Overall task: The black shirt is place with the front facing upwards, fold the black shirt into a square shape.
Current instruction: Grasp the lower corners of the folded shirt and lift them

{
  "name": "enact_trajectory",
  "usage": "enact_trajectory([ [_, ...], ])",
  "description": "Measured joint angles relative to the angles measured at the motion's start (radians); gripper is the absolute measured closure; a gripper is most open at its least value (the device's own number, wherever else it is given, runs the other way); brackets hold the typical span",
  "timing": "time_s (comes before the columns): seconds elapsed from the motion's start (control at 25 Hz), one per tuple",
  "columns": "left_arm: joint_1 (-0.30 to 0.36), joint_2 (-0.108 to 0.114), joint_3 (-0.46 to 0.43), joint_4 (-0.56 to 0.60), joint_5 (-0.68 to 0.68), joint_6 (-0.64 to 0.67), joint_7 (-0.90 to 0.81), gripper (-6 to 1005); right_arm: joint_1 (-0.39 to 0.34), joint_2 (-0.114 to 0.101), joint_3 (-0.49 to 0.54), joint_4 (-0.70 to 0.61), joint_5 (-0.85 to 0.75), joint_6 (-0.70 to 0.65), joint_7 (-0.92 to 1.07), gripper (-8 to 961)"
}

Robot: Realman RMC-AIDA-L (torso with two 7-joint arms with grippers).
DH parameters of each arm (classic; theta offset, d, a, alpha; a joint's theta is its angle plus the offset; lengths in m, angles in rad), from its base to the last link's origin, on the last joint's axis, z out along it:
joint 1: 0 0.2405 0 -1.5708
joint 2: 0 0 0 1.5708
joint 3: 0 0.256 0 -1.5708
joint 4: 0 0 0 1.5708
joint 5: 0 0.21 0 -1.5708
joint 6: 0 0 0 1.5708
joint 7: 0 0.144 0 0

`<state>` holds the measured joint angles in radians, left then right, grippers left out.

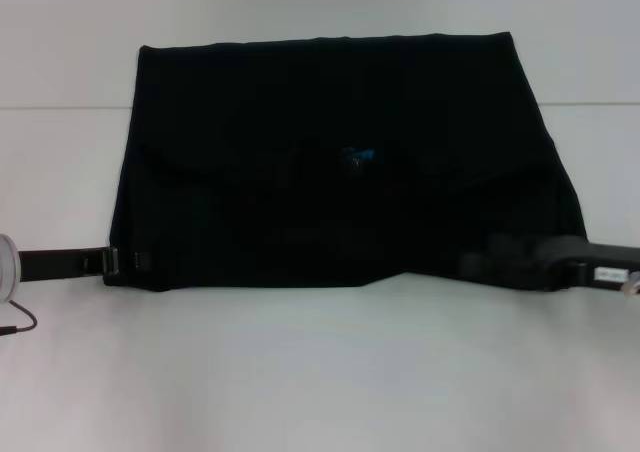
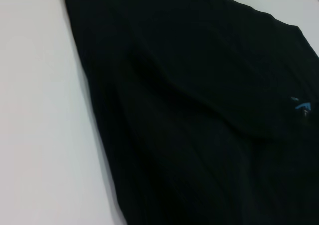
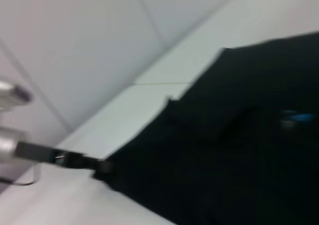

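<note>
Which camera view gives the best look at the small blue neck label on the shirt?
The left wrist view: the blue neck label appears crisp against the black shirt. The head view shows it small, mid-shirt; the right wrist view shows only a blurred blue streak.

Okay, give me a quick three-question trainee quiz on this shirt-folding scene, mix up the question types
1. True or false: the black shirt lies folded on the white table, with its blue neck label showing.
2. Where is the left pincer? A) raised above the collar B) at the shirt's near left corner C) off the table.
3. Fill in: the right pincer is at the shirt's near ____ corner.

Key: 1 true; 2 B; 3 right.
</note>
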<state>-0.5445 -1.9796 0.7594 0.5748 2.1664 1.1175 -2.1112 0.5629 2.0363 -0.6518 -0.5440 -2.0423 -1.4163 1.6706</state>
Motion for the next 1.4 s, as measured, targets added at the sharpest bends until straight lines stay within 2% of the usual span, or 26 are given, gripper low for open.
enact_trajectory([
  [0.12,0.002,0.002,-0.002,0.003,0.0,0.012,0.017,827,0.0,-0.031,-0.002,-0.106,-0.083,-0.005,0.195,67],
  [0.32,0.007,0.005,-0.009,0.015,-0.006,0.038,0.042,931,0.027,-0.097,0.005,-0.314,-0.298,-0.07,0.605,69],
  [0.4,0.008,0.005,-0.009,0.018,-0.007,0.043,0.048,931,0.045,-0.11,0.014,-0.391,-0.373,-0.102,0.715,70],
  [0.56,0.008,0.007,-0.009,0.025,-0.009,0.054,0.055,931,0.109,-0.109,0.036,-0.474,-0.558,-0.137,0.845,71],
  [0.72,0.009,0.011,-0.012,0.033,-0.01,0.074,0.057,930,0.163,-0.093,0.04,-0.445,-0.697,-0.116,0.863,76],
  [0.84,0.011,0.015,-0.019,0.039,-0.01,0.092,0.057,930,0.178,-0.09,0.036,-0.391,-0.707,-0.08,0.861,80],
  [1.2,0.011,0.018,-0.023,0.042,-0.012,0.109,0.07,931,0.235,-0.101,0.029,-0.196,-0.672,0.039,0.847,92],
  [1.4,0.01,0.015,-0.023,0.042,-0.013,0.111,0.073,931,0.258,-0.09,0.006,-0.126,-0.668,0.097,0.839,99],
])
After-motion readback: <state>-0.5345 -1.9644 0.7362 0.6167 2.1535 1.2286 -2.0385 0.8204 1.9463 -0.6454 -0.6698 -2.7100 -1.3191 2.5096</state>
